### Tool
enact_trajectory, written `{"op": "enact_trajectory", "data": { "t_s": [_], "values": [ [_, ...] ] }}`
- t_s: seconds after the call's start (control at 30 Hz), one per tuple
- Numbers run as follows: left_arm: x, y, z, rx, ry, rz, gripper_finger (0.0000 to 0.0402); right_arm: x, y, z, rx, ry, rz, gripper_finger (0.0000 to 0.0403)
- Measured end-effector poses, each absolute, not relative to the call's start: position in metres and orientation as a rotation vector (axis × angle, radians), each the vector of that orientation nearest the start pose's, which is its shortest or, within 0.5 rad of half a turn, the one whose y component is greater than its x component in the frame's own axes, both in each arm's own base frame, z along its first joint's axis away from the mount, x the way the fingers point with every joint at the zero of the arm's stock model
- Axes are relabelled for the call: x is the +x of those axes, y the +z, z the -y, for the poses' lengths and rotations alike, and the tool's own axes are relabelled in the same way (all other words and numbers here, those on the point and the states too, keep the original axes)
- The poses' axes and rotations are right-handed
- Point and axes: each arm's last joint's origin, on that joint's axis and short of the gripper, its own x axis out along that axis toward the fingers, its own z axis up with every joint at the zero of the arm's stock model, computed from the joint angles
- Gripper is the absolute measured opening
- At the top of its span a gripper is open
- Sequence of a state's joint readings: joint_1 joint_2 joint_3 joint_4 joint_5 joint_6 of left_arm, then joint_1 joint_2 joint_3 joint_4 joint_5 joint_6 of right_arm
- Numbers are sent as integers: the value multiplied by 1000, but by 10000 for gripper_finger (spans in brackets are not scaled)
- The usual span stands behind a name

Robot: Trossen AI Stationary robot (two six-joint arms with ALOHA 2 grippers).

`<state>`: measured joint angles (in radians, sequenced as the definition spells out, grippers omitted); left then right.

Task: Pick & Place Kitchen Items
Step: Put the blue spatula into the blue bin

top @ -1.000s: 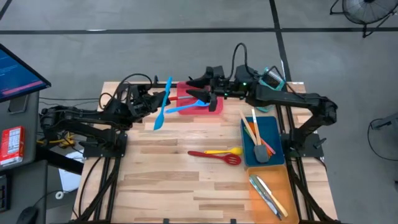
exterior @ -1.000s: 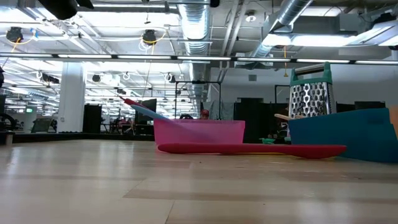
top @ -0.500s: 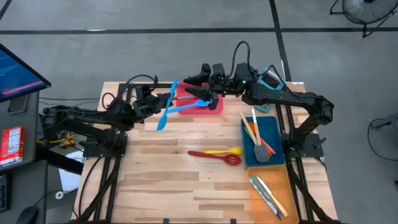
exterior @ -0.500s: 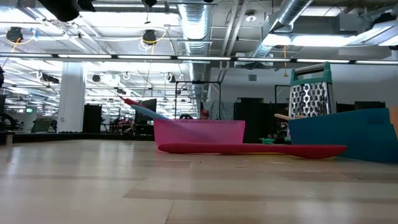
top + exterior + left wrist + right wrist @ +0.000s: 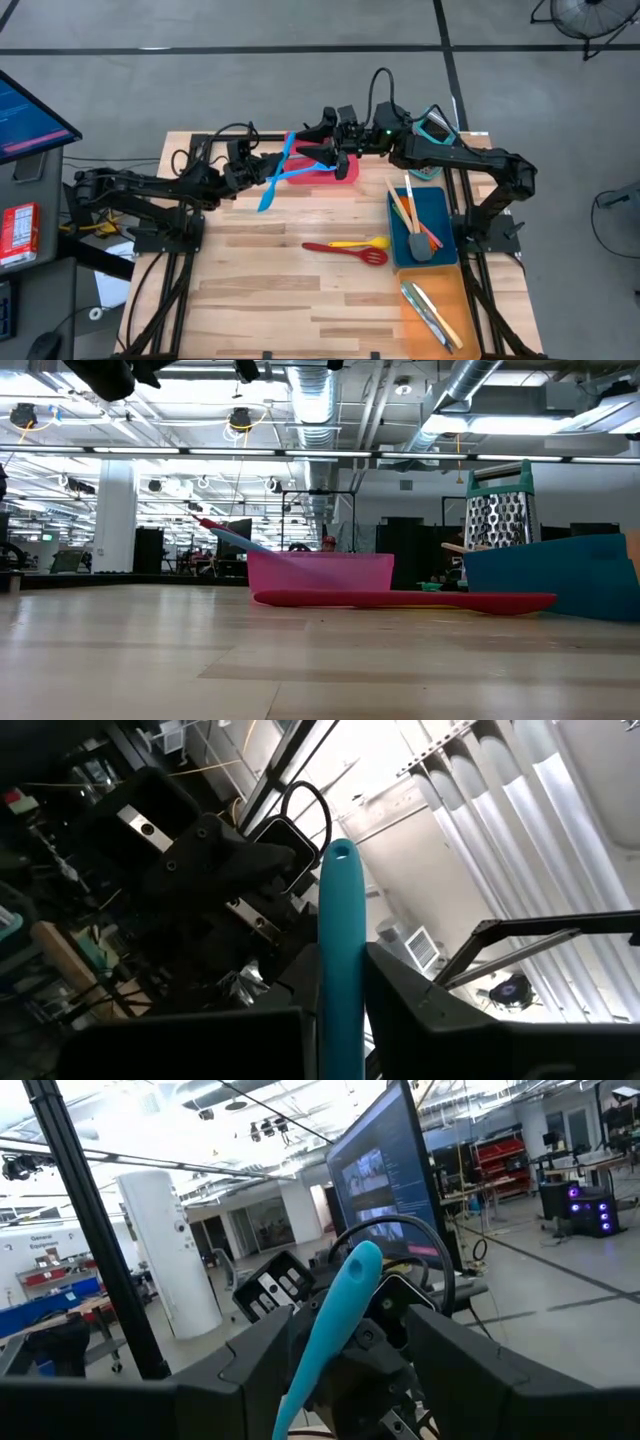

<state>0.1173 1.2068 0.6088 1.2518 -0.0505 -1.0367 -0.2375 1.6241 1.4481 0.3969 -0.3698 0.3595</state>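
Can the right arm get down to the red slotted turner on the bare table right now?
Probably not yet: the right pincer sits over the red tray, empty, close to the blue utensil in the left pincer. The path to the red slotted turner itself looks free.

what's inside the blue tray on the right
The blue tray holds several utensils: a grey spatula plus orange, white and pink handles. Whatever lies beneath them is covered.

Pale wooden table [image 5: 260, 290], red tray [image 5: 345, 172] at its far edge, blue tray [image 5: 440, 215] right of it, orange tray [image 5: 455, 300] nearer, red slotted turner [image 5: 345, 251] and apparently a yellow spoon [image 5: 362, 242] beside the blue tray.
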Motion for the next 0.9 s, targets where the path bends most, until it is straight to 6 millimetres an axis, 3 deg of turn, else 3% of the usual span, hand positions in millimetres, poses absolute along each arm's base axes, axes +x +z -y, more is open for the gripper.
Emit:
{"op": "enact_trajectory", "data": {
  "t_s": [0.63,0.9],
  "values": [
    [261,327,-31,-954,-224,649,35,370,404,78,286,192,178,191],
    [261,327,-31,-952,-224,652,35,369,404,79,251,240,175,90]
  ]
}}
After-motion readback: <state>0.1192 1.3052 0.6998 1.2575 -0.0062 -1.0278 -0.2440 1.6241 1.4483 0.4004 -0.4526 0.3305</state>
